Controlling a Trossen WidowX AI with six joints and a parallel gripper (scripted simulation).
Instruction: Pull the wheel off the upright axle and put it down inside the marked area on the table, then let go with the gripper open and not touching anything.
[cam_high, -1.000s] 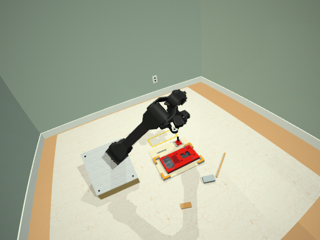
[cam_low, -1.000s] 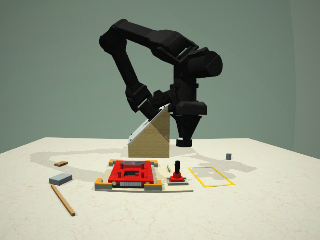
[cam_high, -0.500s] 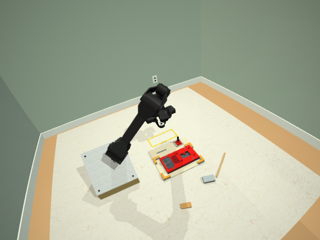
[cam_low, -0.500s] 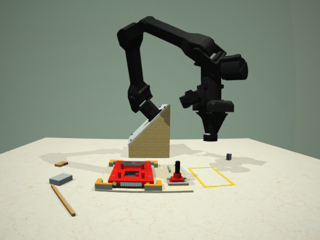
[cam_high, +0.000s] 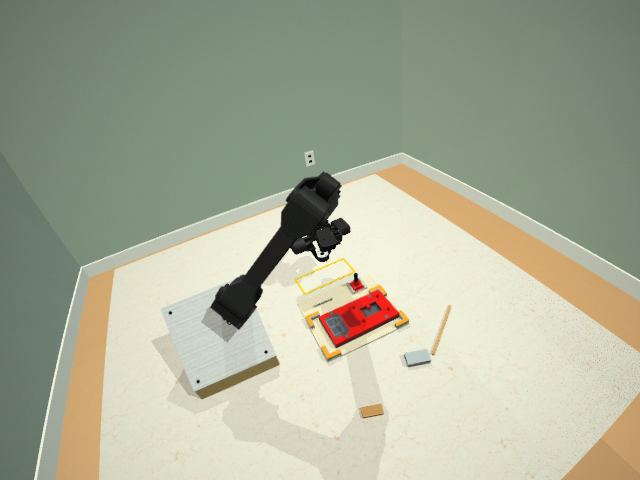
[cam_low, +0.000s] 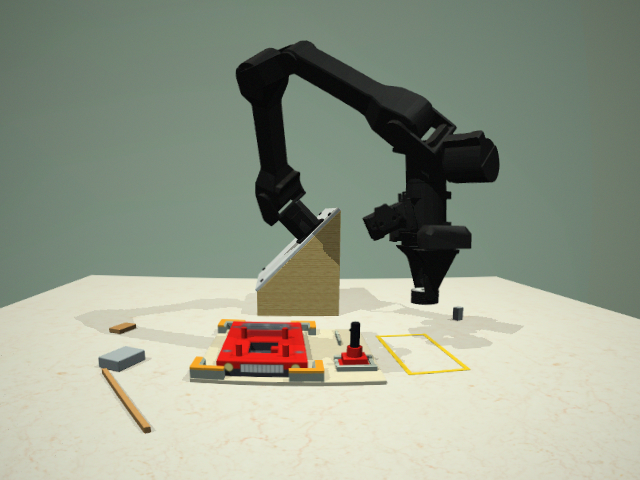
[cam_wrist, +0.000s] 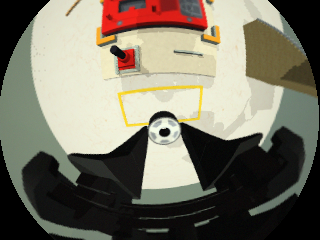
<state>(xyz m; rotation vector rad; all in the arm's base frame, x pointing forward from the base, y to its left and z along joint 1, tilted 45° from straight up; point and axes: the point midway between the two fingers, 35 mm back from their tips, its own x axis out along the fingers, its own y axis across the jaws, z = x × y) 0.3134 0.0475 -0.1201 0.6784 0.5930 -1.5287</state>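
The table top (cam_low: 516, 413) looks like pale matt marble with faint orange veins. The wedge block (cam_low: 310, 279) shows layered wood grain under a brushed metal plate (cam_high: 206, 341). The arm (cam_low: 361, 98) and gripper (cam_low: 424, 295) are matt black plastic; the car body (cam_low: 261, 346) is smooth red plastic.
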